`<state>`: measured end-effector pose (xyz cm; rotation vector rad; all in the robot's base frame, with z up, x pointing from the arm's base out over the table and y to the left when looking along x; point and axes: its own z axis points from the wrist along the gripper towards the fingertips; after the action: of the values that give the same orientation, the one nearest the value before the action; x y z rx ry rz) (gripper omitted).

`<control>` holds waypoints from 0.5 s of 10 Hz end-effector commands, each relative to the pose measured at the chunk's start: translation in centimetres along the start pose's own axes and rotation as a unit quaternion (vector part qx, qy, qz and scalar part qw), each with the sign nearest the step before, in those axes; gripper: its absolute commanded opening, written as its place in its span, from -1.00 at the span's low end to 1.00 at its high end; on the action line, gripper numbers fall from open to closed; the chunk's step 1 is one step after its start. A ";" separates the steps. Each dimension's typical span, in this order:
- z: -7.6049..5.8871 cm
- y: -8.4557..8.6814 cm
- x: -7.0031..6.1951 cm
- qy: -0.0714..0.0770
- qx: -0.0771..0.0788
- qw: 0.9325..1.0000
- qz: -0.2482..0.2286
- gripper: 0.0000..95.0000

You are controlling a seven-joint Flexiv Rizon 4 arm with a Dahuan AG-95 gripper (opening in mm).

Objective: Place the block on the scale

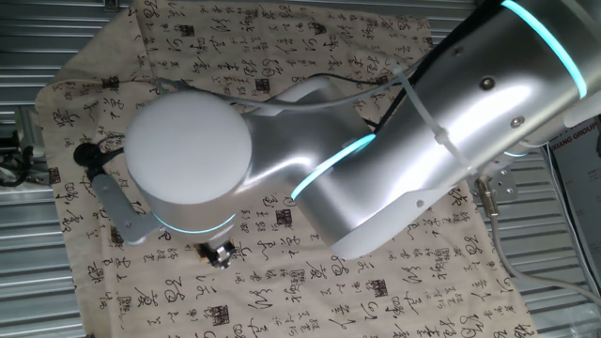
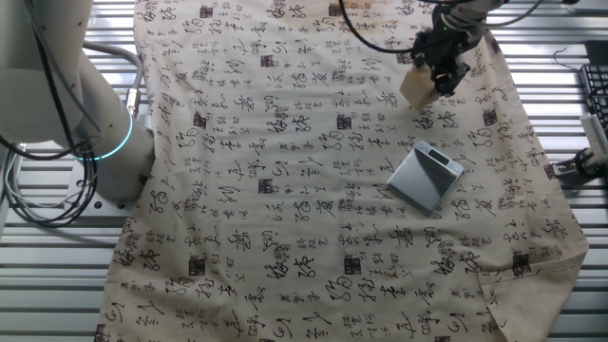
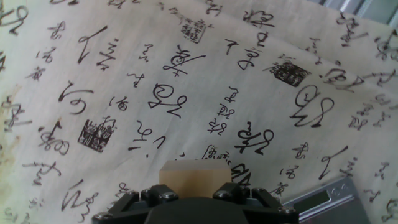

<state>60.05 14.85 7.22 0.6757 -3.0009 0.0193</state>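
Note:
The block (image 2: 414,87) is a small tan wooden cube. My gripper (image 2: 429,78) is shut on it and holds it above the cloth right of centre in one fixed view. In the hand view the block (image 3: 194,177) sits between my two fingers (image 3: 149,198), the gripper (image 3: 194,194) closed on its sides. The scale (image 2: 426,177) is a flat grey square lying on the cloth, nearer the camera than the gripper and apart from it. Its silver front strip (image 3: 323,199) shows at the hand view's lower right corner. In one fixed view my arm (image 1: 376,160) hides the block and the scale.
A beige cloth (image 2: 285,190) printed with black calligraphy covers the table. The robot base (image 2: 85,104) stands at the left with cables beside it. A keyboard edge (image 2: 594,95) lies at the far right. Metal slats (image 2: 57,275) surround the cloth.

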 end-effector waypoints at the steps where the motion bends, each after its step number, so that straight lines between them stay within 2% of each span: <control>1: 0.0 0.0 0.1 -0.028 0.005 0.998 0.054 -1.00; 5: 0.0 0.0 0.1 -0.031 0.007 0.998 0.048 -1.00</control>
<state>59.96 14.82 7.26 0.4595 -3.1252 0.0221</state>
